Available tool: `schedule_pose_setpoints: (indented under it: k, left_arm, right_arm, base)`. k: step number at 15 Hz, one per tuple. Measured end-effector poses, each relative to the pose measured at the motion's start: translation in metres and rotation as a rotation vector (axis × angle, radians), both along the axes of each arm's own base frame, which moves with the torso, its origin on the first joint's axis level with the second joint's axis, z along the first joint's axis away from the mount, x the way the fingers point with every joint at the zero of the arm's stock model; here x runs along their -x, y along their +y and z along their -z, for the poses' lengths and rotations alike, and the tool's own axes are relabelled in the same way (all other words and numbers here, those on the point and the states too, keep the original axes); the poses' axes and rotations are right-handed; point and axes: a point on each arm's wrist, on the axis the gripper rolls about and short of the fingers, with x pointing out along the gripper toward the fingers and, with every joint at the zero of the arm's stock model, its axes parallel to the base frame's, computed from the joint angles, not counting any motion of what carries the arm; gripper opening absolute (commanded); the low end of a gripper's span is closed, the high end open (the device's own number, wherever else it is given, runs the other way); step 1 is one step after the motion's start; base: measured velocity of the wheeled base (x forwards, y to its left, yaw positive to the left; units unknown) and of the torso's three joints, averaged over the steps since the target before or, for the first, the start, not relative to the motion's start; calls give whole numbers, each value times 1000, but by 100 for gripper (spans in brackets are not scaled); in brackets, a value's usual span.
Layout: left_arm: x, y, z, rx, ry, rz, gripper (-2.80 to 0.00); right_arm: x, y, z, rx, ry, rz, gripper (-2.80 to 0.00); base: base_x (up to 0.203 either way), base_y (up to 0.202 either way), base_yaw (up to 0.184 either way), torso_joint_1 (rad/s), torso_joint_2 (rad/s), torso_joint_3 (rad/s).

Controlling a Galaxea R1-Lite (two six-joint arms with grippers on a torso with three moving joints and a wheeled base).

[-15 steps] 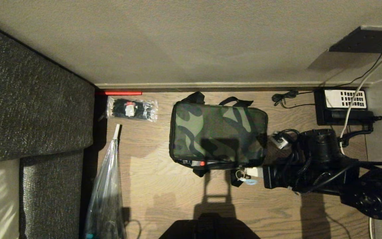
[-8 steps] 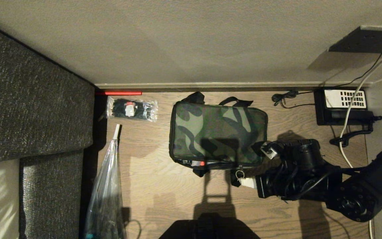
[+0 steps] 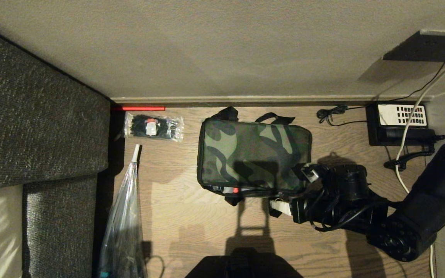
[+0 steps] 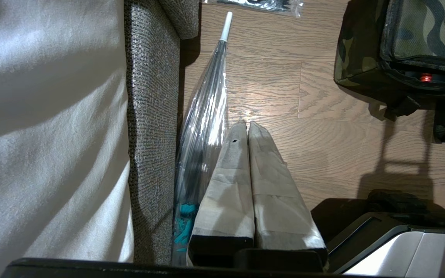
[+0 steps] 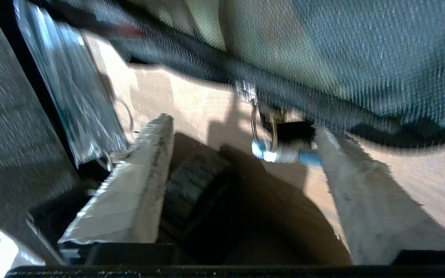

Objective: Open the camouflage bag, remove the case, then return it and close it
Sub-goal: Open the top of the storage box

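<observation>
In the head view, the bag (image 3: 254, 156) is seen lying partly unzipped on the floor (image 3: 191, 216), with the right hand (image 3: 290, 189) at its near right corner. No writing can be read. In the left wrist view, the left hand (image 4: 245, 125) is held shut above the floor. In the right wrist view, the right hand's fingers (image 5: 141, 181) are spread apart, with the zip pull (image 5: 272, 148) seen between them.

Camouflage bag (image 3: 253, 154) — matt woven cloth; floor (image 3: 191, 216) — wood.
</observation>
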Motion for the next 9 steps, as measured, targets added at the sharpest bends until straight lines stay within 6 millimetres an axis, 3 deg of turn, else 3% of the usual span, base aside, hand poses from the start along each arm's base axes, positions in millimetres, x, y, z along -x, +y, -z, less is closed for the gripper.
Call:
schedule_pose_setpoints:
  k: [8,9]
  left_arm:
    - [0,0,0,0,0,0,-280]
    - [0,0,0,0,0,0,-280]
  right_arm:
    - [-9,4,15,-8,-2,5,0]
    - [-9,4,16,-7,0,6,-280]
  base:
    - [0,0,0,0,0,0]
    - [0,0,0,0,0,0]
